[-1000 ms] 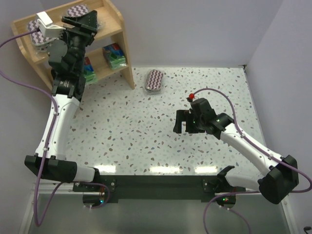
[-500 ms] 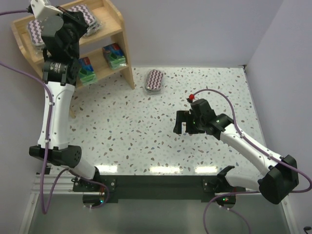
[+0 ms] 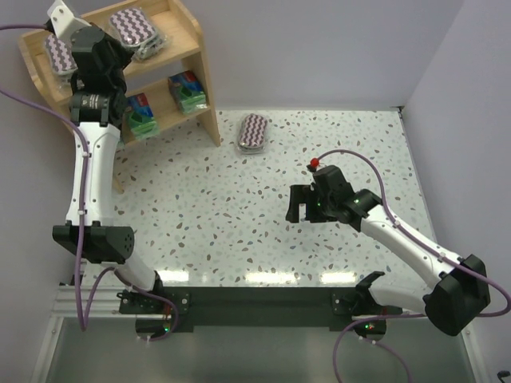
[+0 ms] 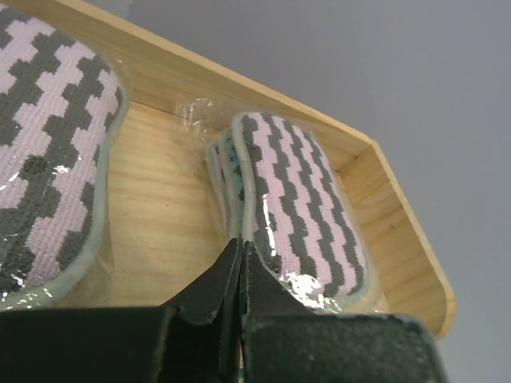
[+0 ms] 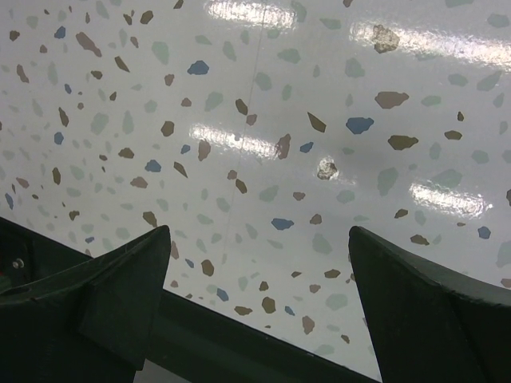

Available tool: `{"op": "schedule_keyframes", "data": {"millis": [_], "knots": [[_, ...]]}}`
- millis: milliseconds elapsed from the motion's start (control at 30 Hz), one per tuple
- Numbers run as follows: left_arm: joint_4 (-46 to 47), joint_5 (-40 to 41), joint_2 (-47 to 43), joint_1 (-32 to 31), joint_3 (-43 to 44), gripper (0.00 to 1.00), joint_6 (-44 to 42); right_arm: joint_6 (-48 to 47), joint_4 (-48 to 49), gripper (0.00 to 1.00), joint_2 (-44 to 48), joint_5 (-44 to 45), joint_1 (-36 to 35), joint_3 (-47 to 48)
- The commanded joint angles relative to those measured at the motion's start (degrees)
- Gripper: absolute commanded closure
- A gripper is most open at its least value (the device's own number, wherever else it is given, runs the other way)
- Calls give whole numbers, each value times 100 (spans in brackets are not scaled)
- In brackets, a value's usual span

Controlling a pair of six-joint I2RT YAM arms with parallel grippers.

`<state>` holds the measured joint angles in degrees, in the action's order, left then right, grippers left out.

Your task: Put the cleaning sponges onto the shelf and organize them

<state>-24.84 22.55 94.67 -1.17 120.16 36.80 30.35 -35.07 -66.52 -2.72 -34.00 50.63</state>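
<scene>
The wooden shelf [image 3: 190,33] stands at the far left. Two zigzag sponge packs lie on its top board, one to the right [image 3: 132,27] and one to the left [image 3: 60,53]. My left gripper [image 3: 116,49] is shut, with its tips [image 4: 239,244] at the near end of the right pack [image 4: 299,199]. The left pack [image 4: 48,152] lies beside it on the board [image 4: 160,183]. A third zigzag pack [image 3: 254,132] lies on the table near the shelf's right foot. Green-blue packs [image 3: 188,90] sit on a lower tier. My right gripper [image 3: 299,203] is open and empty above the table [image 5: 259,239].
More green-blue packs [image 3: 144,113] sit on the lower tier, partly behind my left arm. The speckled table [image 3: 239,215] ends at a wall behind and on the right. A raised rim [image 4: 239,88] runs along the top board's far edge.
My left arm has shifted a little to the left, still at the top board. The right zigzag pack is now less covered on the board. The right arm has barely moved.
</scene>
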Motion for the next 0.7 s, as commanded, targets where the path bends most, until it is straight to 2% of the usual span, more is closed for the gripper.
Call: {"op": "schedule_keyframes", "data": {"millis": [0, 133, 300, 433, 667], "knots": [[497, -276, -177, 117, -282, 100, 20, -108, 132, 4, 96, -62, 34, -36], [208, -1267, 297, 530, 217, 100, 354, -108, 158, 4, 95, -71, 51, -27], [602, -1647, 446, 670, -1, 100, 530, -126, 132, 4, 104, -53, 51, -27], [682, -2174, 736, 741, 200, 100, 688, -143, 132, 4, 96, -36, 51, -53], [1262, -2571, 789, 732, -28, 100, 961, -126, 176, 4, 60, -53, 60, -71]]}}
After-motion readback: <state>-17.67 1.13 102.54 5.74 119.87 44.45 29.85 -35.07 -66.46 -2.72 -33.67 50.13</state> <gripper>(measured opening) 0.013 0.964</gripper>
